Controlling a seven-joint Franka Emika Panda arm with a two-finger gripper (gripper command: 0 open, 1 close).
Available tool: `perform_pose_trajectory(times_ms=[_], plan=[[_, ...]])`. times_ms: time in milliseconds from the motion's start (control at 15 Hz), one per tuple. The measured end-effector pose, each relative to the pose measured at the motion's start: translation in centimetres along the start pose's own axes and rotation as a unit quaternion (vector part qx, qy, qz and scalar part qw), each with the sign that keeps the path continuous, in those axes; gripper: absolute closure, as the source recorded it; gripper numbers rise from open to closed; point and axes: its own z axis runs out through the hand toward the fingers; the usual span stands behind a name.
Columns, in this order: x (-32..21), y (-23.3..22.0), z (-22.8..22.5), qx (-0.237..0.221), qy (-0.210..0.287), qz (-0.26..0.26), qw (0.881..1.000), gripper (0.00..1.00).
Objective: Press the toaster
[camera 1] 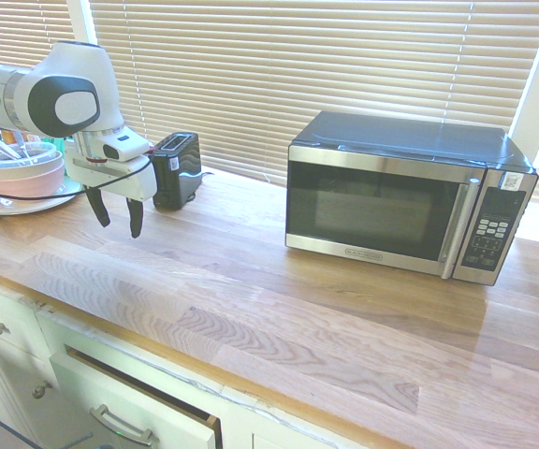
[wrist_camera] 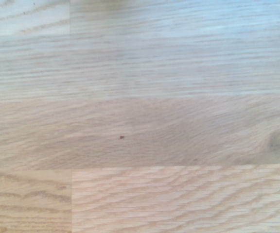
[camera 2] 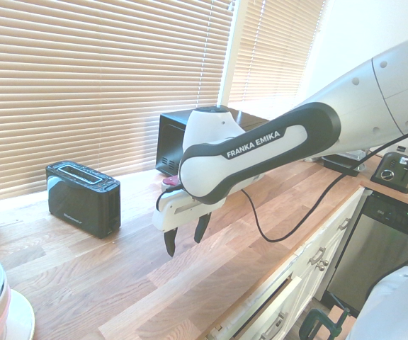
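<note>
The small black toaster (camera 1: 177, 168) with a silvery top rim stands on the wooden counter near the blinds; it also shows at the left in the second exterior view, toaster (camera 2: 83, 197). My gripper (camera 1: 117, 214) hangs above the counter, just in front of the toaster and slightly to its side, not touching it. Its two dark fingers (camera 2: 169, 243) point down, spread apart with nothing between them, gripper (camera 2: 185, 236). The wrist view shows only bare wood grain.
A large steel-and-black microwave (camera 1: 405, 196) stands further along the counter. Stacked bowls on a plate (camera 1: 21, 173) sit behind the arm at the counter's end. Blinds (camera 1: 279, 65) run behind everything. A drawer (camera 1: 134, 402) below the counter edge stands slightly ajar.
</note>
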Motion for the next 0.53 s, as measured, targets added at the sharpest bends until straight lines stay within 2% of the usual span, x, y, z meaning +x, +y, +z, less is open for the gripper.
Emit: perform_pose_trajectory(times_ms=[267,533], plan=[[-0.1,-0.3,-0.1,0.001,0.01,-0.007,1.0,0.0],[-2.0,-3.1,-1.2,0.029,0.061,-0.059,0.996,0.0]])
